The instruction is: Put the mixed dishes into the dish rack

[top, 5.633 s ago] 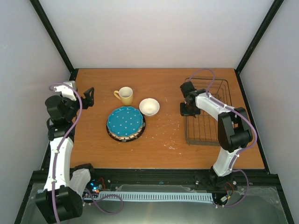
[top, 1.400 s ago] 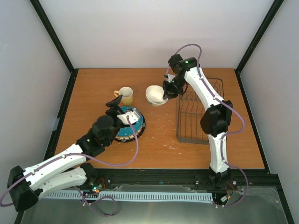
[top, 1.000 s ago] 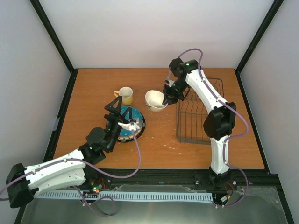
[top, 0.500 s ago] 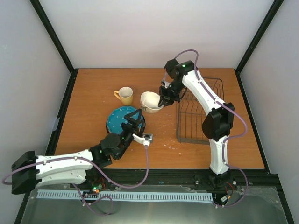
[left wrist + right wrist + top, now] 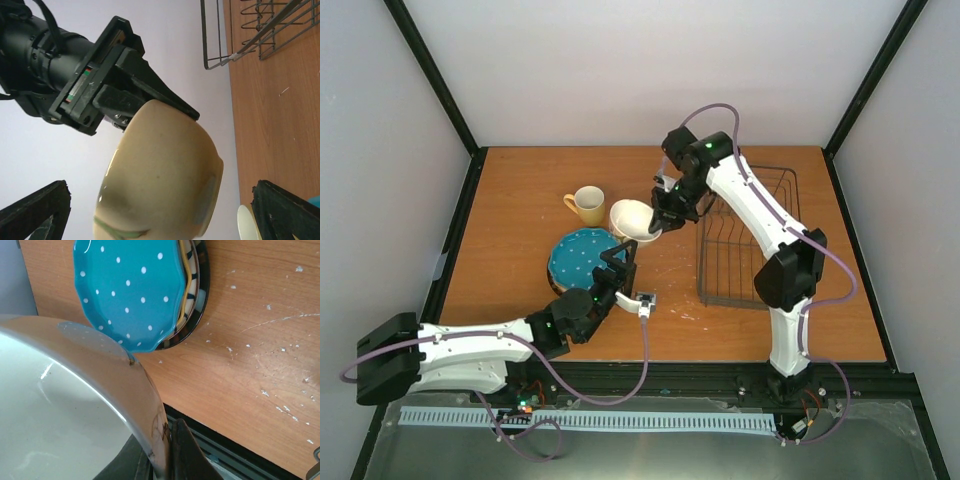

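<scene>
Grips the small cream-white bowl (image 5: 632, 220) by its rim in the closed right tool (image 5: 658, 224), clear above the desk (image 5: 520, 190). Finds the dish rack (image 5: 702, 262) close behind that tool, wrist-side, nearer this arm. Holds the left tool (image 5: 620, 256) fully spread and empty, aimed at the bowl just ahead.

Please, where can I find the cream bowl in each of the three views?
Top external: the cream bowl just above centre, right of the yellow mug.
Left wrist: it fills the centre, seen from the side.
Right wrist: it fills the lower left, very close.
Shared landmark: the right hand shut on its rim, in all three.
</scene>
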